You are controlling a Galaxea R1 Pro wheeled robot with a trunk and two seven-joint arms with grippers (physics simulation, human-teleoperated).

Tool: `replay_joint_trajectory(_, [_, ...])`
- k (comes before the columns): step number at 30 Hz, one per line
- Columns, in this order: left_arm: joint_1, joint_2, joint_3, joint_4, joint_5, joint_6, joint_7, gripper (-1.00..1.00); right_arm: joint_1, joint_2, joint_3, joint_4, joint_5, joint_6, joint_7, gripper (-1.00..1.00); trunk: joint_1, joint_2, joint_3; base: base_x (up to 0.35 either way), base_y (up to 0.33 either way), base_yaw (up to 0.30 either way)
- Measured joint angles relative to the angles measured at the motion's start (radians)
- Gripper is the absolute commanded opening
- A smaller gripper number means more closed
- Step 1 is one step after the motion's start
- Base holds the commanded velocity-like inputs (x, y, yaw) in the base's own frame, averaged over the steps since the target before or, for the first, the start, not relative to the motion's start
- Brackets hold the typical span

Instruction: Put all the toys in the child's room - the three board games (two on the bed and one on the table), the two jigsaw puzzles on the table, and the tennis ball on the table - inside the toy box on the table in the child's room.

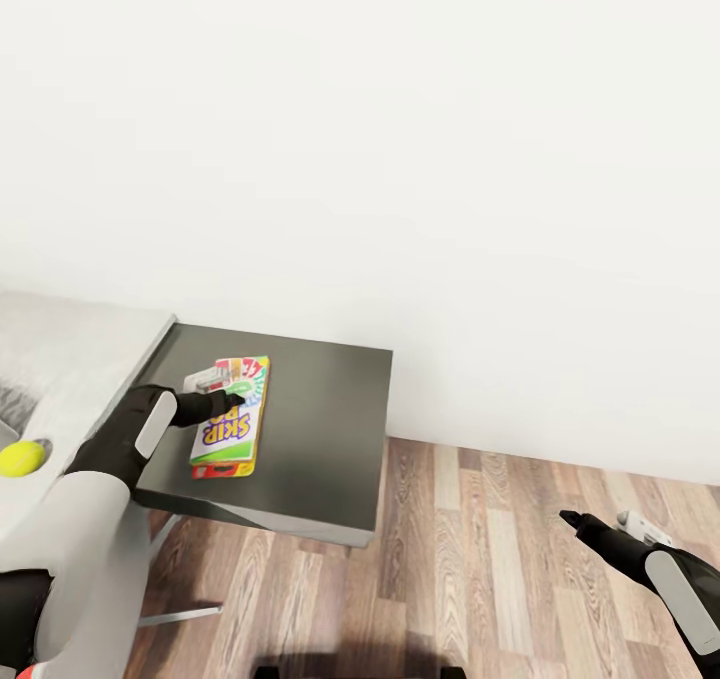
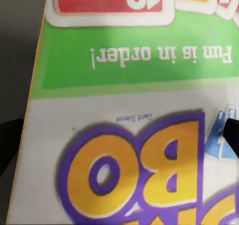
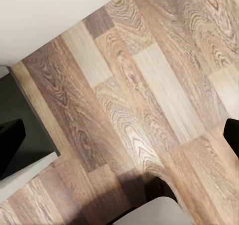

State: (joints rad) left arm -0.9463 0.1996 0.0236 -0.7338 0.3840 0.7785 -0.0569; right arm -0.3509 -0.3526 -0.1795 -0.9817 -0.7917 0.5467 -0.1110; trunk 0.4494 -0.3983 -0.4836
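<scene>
Hovering low over the Skip-Bo board game (image 1: pixel 231 417), the left gripper (image 1: pixel 232 399) sits right above the box's upper half, fingertips pointing toward the box's far-right edge. In the left wrist view the cover (image 2: pixel 134 110) lies directly under the hand, with a dark finger (image 2: pixel 10 143) at each side edge of the picture, so the jaws stand apart and hold nothing. Cannot tell if the tips touch the lid yet.

Box lies flat on the dark grey-topped cabinet (image 1: pixel 320 429), long axis running away from the robot, roughly across the line of the left fingers. Judgement: the grab turns on the jaws straddling the short width of the box, and the hand seems near that.

Right gripper (image 1: pixel 572 520) hangs well off to the side over the wood-plank floor (image 1: pixel 480 559), jaws apart, empty; left arm is plainly the nearer one.

Tennis ball (image 1: pixel 20 457) rests on the pale table (image 1: pixel 60 359), off to the left of the left wrist
</scene>
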Motion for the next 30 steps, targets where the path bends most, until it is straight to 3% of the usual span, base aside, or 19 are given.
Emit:
replay_joint_trajectory(15, [0.000, 0.000, 0.000, -0.002, 0.001, 0.000, -0.004, 1.00, 0.000, 0.000, 0.000, 0.003, 0.001, -0.002, 0.000, 1.00, 0.000, 0.000, 0.006, -0.003, -0.060, -0.095])
replay_joint_trajectory(23, [0.000, 0.001, 0.000, -0.002, -0.001, 0.000, -0.055, 1.00, 0.000, 0.000, 0.000, 0.003, 0.001, -0.002, 0.000, 1.00, 0.000, 0.000, 0.010, -0.091, -0.079, -0.103])
replay_joint_trajectory(30, [0.000, 0.001, 0.000, -0.002, -0.003, 0.002, -0.063, 1.00, 0.000, 0.000, 0.000, 0.003, 0.002, -0.002, 0.000, 1.00, 0.000, 0.000, 0.015, -0.137, -0.008, -0.109])
